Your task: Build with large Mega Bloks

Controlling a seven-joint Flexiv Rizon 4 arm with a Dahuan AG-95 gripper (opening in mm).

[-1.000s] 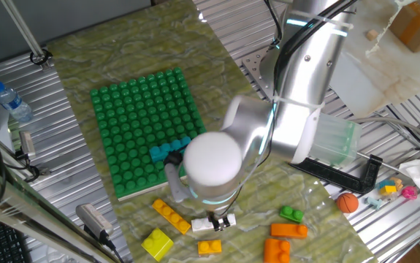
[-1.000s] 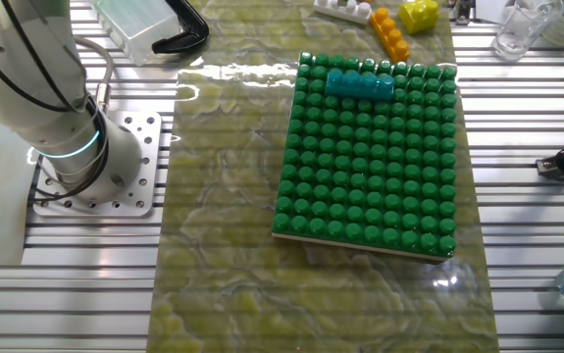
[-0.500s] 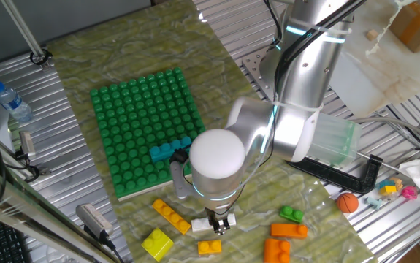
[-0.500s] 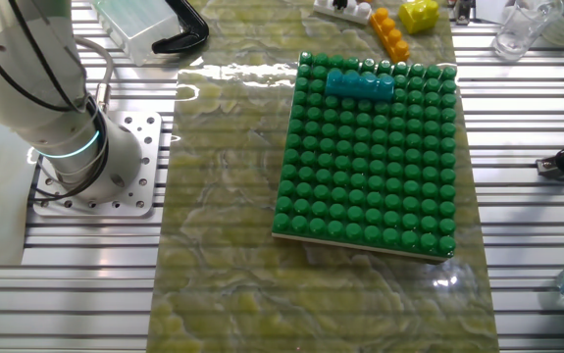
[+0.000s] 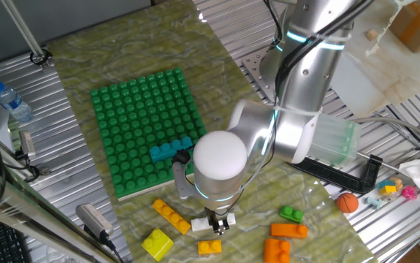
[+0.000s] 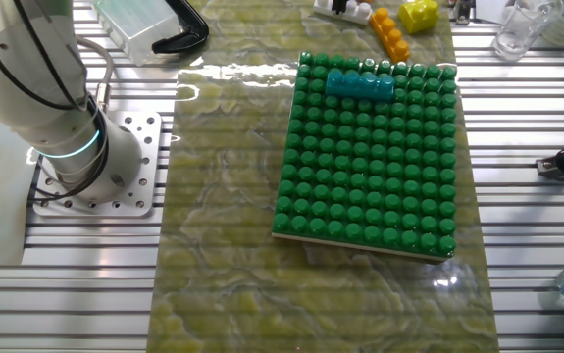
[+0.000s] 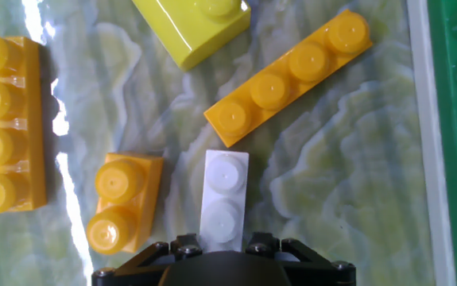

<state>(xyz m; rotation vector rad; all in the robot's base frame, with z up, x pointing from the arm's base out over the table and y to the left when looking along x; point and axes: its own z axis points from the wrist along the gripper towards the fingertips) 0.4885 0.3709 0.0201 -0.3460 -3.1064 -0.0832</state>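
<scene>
In the hand view, five glossy plastic bricks lie on the marbled green mat (image 7: 347,159). At the left edge is a four-stud orange brick (image 7: 5,127), then a two-stud orange brick (image 7: 121,202) at lower left, then a white brick (image 7: 224,195) at lower centre. A long orange brick (image 7: 292,75) lies diagonally above it, and a yellow block (image 7: 196,24) is at the top.

The gripper (image 7: 224,258) shows only its dark base, directly over the white brick; how far the jaws are open I cannot tell.

The fixed views show the studded green baseplate (image 6: 370,157), with one teal brick (image 6: 360,84) pressed on it.
</scene>
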